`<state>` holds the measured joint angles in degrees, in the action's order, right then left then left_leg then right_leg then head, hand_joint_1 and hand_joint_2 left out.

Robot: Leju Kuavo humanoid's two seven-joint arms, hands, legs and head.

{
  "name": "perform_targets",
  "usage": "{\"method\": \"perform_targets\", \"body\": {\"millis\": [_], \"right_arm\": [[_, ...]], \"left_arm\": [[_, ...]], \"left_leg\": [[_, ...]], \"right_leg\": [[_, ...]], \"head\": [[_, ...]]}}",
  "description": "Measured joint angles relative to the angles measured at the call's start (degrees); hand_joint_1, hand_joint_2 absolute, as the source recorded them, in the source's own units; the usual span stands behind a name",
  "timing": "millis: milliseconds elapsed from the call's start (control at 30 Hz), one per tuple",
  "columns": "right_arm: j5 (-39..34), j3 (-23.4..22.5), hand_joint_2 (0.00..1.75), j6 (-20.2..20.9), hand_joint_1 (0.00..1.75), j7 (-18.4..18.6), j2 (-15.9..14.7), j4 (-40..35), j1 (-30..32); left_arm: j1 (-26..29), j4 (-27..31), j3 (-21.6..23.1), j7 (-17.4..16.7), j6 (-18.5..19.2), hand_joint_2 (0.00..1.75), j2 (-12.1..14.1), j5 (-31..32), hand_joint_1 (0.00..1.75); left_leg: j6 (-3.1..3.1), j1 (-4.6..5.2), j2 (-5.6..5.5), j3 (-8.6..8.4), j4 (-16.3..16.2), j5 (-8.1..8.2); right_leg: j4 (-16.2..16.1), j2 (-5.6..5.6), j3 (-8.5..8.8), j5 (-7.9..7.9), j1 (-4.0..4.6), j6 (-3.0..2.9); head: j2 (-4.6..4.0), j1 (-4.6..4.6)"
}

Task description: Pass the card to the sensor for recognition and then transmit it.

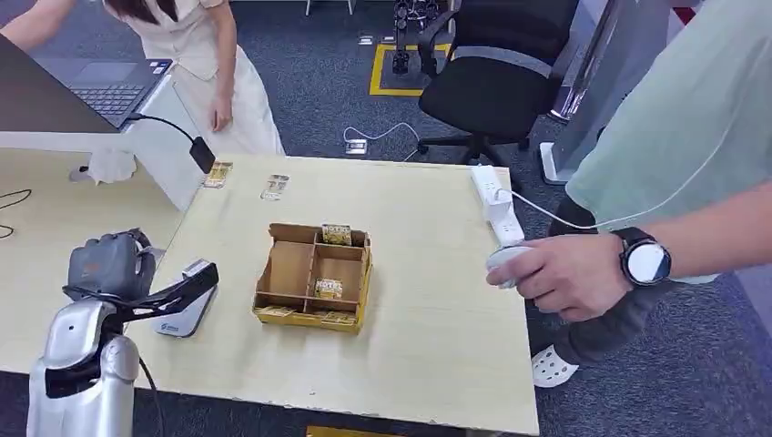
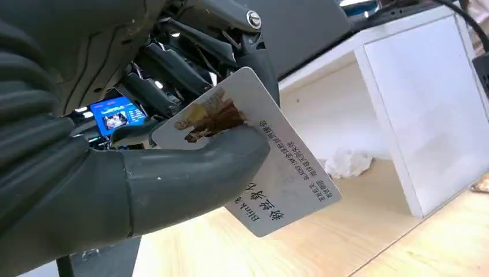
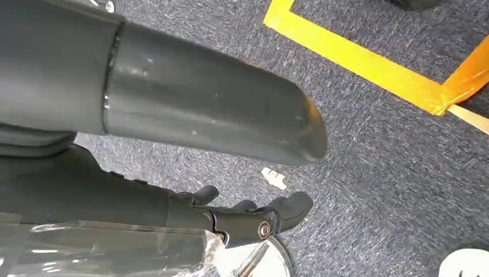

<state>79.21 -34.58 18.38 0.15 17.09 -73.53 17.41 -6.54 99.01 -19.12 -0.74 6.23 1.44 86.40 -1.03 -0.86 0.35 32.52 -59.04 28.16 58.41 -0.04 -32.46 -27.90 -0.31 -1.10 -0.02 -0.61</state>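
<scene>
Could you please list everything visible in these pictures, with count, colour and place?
printed white plastic card: one, white, pinched by the left robot hand.
white card sensor: one, white, table's left side, near the left robot hand.
divided cardboard box: one, brown, table centre, cards inside.
loose cards: two, yellowish, table's far edge.
white power strip: one, table's right edge.
laptop: one, grey, white desk.
black office chair: one, floor behind.
people: two, far left and right.
left robot hand: grey.
right robot hand: dark, above carpet.
</scene>
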Motion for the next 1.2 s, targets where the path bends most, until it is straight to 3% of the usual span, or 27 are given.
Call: {"method": "perform_targets", "body": {"millis": [167,300,467,733,900,1033,1200], "right_arm": [[-0.8,0.0,0.0,-0.1,0.0,0.0,0.0,0.0,0.0],[3.3,-2.5,0.0,0.3,0.0,-3.6,0.0,1.5,-1.4],[4.1,-5.4,0.0,-0.2,0.0,-4.8,0.0,2.8,-1.8],[2.9,-6.0,0.0,-0.2,0.0,-4.6,0.0,3.4,-1.9],[2.3,-6.0,0.0,-0.2,0.0,-4.4,0.0,3.6,-1.9],[2.2,-5.9,0.0,0.0,0.0,-4.3,0.0,3.8,-1.9],[2.4,-5.9,0.0,0.0,0.0,-4.3,0.0,4.0,-2.0]], "left_arm": [[3.0,0.0,-0.5,0.6,-1.4,1.75,-0.5,0.0,1.75],[5.3,-0.3,-0.5,0.0,-1.9,1.75,-1.3,0.0,1.75],[7.8,-1.4,-0.5,-1.9,-3.0,1.75,-2.1,0.0,1.75],[10.2,-4.1,0.4,-5.3,-6.2,1.75,-2.4,0.0,1.75],[10.2,-5.0,0.4,-4.6,-8.1,1.75,-3.1,0.0,1.75],[8.7,-5.9,0.3,-0.9,-13.2,1.75,-4.9,0.0,1.75],[7.2,-6.9,0.3,-0.6,-14.0,1.75,-5.6,0.0,1.75]], "left_leg": [[0.0,0.0,0.0,0.02,0.0,0.01],[0.0,0.0,-0.01,0.04,0.0,0.01],[0.01,0.01,-0.02,0.07,0.0,0.01],[0.0,0.0,-0.03,0.06,0.0,0.0],[0.0,0.0,-0.03,0.04,0.0,0.0],[0.01,0.01,-0.12,0.06,0.0,0.0],[0.01,0.0,-0.08,0.03,0.0,0.0]], "right_leg": [[0.0,0.0,-0.02,-0.01,0.0,0.0],[0.0,-0.02,-0.02,-0.01,0.0,0.0],[0.0,-0.05,-0.01,-0.01,-0.01,0.01],[0.0,-0.05,-0.01,-0.01,0.0,0.0],[0.0,-0.05,-0.01,0.0,0.0,0.01],[0.0,-0.16,0.03,0.0,-0.01,0.01],[0.0,-0.14,0.03,0.01,-0.01,0.0]], "head": [[0.0,-0.02],[0.0,-0.02],[0.0,-0.02],[0.0,-0.02],[0.0,-0.02],[0.0,0.0],[0.0,-0.02]]}}
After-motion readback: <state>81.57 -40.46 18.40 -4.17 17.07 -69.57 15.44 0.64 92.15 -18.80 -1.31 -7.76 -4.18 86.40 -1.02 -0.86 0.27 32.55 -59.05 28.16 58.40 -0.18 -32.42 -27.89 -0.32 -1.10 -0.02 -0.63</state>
